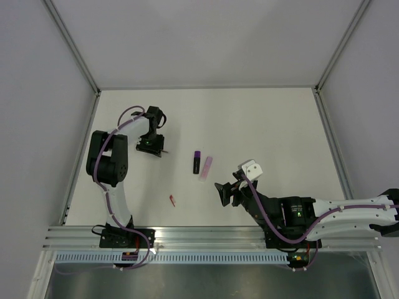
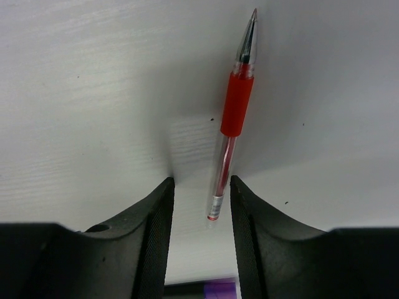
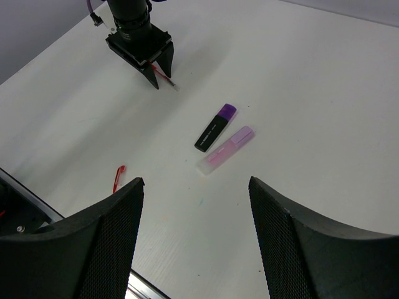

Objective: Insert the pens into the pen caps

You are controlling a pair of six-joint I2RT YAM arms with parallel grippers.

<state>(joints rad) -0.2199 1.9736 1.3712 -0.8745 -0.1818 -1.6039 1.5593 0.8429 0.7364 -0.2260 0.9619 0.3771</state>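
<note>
The thin red pen (image 2: 234, 112) lies on the white table, its rear end between the tips of my left gripper (image 2: 201, 187), which is open around it without touching. In the top view that gripper (image 1: 151, 147) is at the left rear. The tiny red cap (image 1: 173, 200) lies alone nearer the front, and also shows in the right wrist view (image 3: 118, 177). The pale pink marker (image 3: 225, 149) and the dark marker with a purple end (image 3: 212, 129) lie side by side mid-table. My right gripper (image 3: 196, 187) is open and empty, hovering in front of them (image 1: 223, 193).
An aluminium rail (image 1: 212, 235) runs along the table's near edge, and grey walls close the left, right and back. The left arm's elbow (image 1: 109, 159) stands at the table's left side.
</note>
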